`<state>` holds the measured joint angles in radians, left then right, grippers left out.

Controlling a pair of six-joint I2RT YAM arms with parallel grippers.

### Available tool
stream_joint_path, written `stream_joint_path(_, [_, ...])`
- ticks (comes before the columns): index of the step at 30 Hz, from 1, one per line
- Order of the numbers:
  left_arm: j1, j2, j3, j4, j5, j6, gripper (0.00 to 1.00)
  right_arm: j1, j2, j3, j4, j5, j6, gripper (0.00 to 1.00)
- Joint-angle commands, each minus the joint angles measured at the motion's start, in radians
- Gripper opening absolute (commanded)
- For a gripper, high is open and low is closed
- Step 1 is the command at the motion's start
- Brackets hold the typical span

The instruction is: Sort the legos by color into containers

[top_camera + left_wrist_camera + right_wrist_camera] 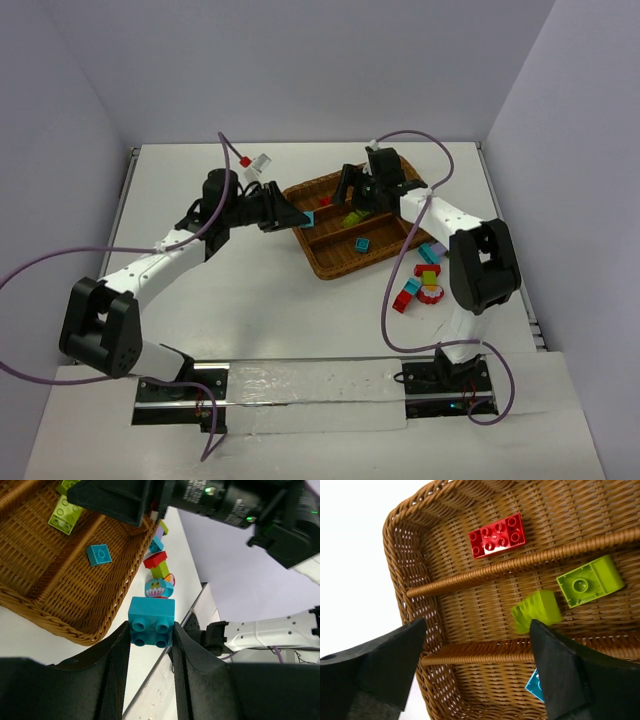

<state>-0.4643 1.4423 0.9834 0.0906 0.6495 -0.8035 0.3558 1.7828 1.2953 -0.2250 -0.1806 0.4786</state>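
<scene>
The wicker tray lies at centre right, split into long slots. My left gripper hovers at its left edge, shut on a cyan lego pinched by its sides between both fingers. My right gripper hangs open over the tray's end with nothing between its fingers. Below it a blurred yellow-green lego sits in the middle slot beside another yellow-green one. A red lego lies in the neighbouring slot. A flat cyan lego lies in the third slot.
Several loose legos in red, green, cyan and purple lie on the table right of the tray, among them a round piece with a monster face. A small white and red object sits beside my left gripper.
</scene>
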Motion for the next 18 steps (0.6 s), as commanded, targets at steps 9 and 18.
stream_joint_path(9, [-0.146, 0.245, 0.202, -0.119, -0.188, 0.074, 0.00, -0.074, -0.292, -0.089, -0.114, 0.172, -0.041, 0.93])
stream_joint_path(18, [-0.208, 0.380, 0.287, -0.200, -0.288, 0.077, 0.42, -0.123, -0.615, -0.302, -0.248, 0.390, 0.024, 0.86])
